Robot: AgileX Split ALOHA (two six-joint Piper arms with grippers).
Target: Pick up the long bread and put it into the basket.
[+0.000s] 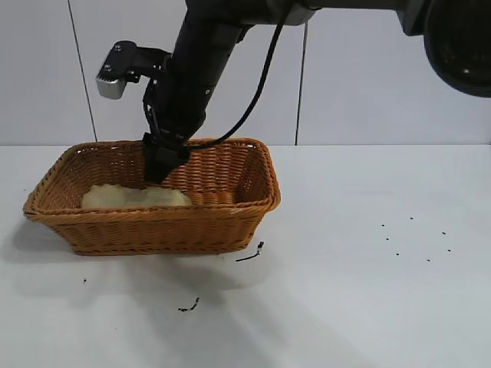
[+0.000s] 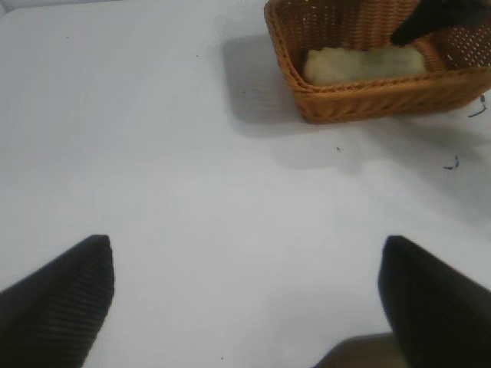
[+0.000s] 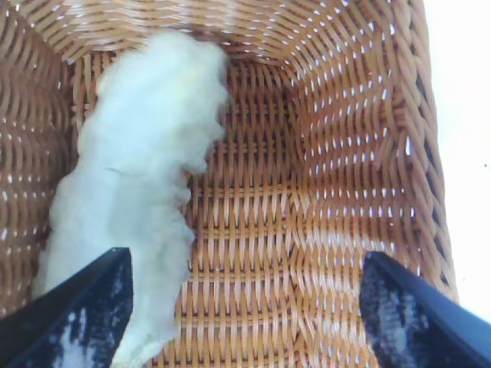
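Large rectangular woven wicker basket [image 1: 153, 222], orange-brown with flared sides and a thick braided rim, standing on the white surface [image 1: 345, 291] toward the exterior view's left. Inside it, lying flat on the woven floor: the long bread [image 1: 134, 197], a pale, elongated loaf, pressed close to 1 long wall toward the basket's left end, pale side showing. Seen again from the left wrist view as a cream-coloured oblong [image 2: 364, 63] low behind the near wall of the basket [image 2: 368, 100], and from the right wrist view as a pale, fuzzy mass [image 3: 138, 192] along 1 side of the basket floor [image 3: 307, 192].

Black right hand [image 1: 157, 165] hanging from its dark arm over the basket, tip just below rim level near the far wall, angled downward. Fingers [image 3: 77, 322] spread wide apart, holding nothing; 1 finger over the end of the bread, the other above bare wicker.

Left hand [image 2: 245, 299] parked well away over bare surface, its 2 dark fingers [image 2: 61, 295] wide apart and holding nothing, facing the basket from a distance.

A few dark specks and a small black scrap [image 1: 252, 254] scattered on the surface just beside the basket's near corner.
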